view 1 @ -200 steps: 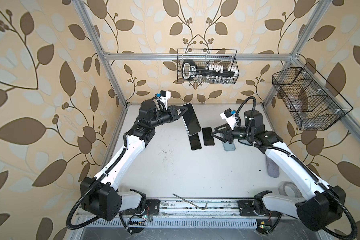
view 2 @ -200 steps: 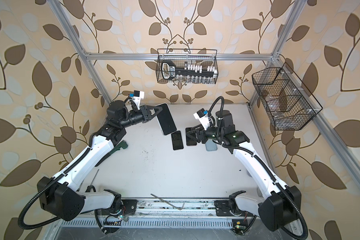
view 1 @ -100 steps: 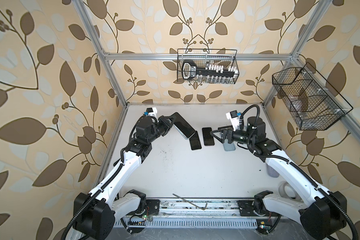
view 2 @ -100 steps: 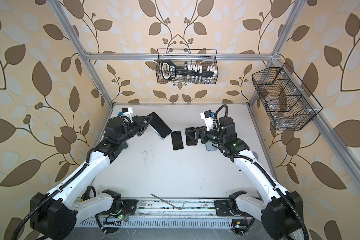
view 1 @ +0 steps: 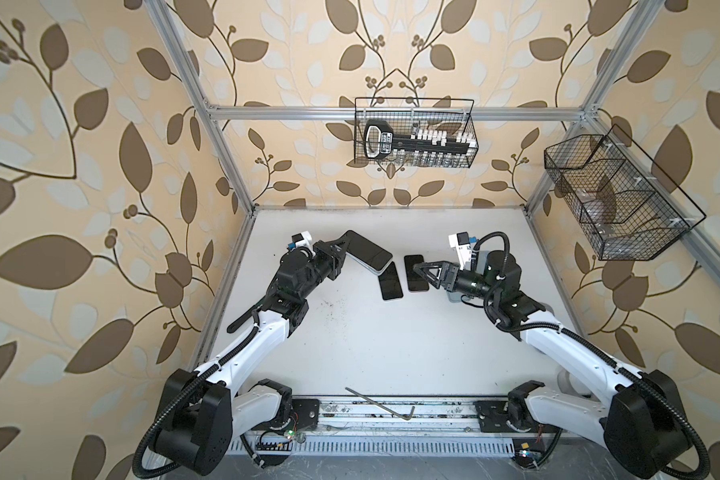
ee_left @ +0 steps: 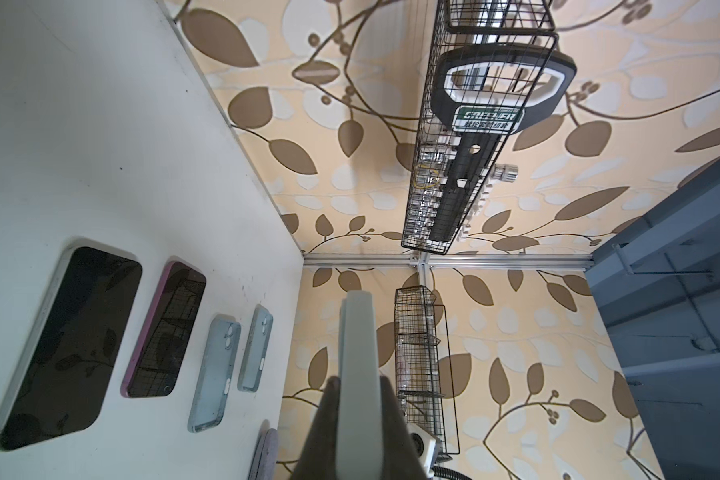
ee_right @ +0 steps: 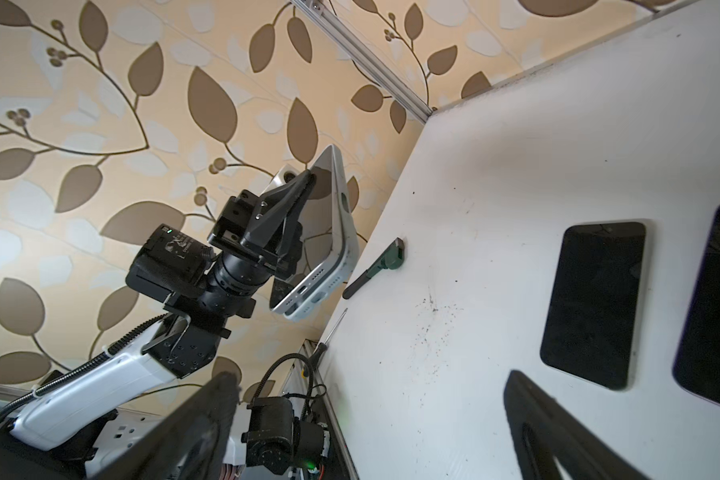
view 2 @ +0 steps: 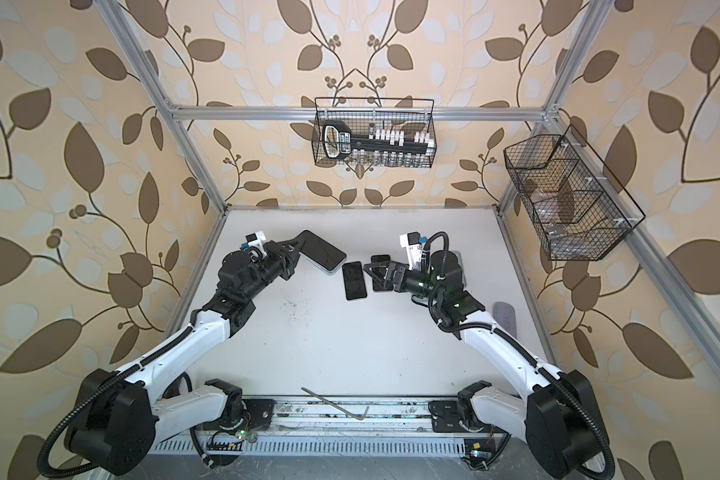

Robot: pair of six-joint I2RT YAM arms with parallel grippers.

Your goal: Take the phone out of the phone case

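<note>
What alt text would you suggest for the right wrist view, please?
The left gripper, jaws shut, holds a pale-cased smartphone tilted and raised off the white table. Two black-screened smartphones lie flat on the table, and a green-handled tool lies near its edge.

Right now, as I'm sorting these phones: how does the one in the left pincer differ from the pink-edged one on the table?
The held phone is clamped in the left pincer, raised and tilted; the pink-edged phone lies flat on the table, untouched. The held phone's rim is pale grey; the pink-edged phone's is pink. Both show dark screens.
</note>
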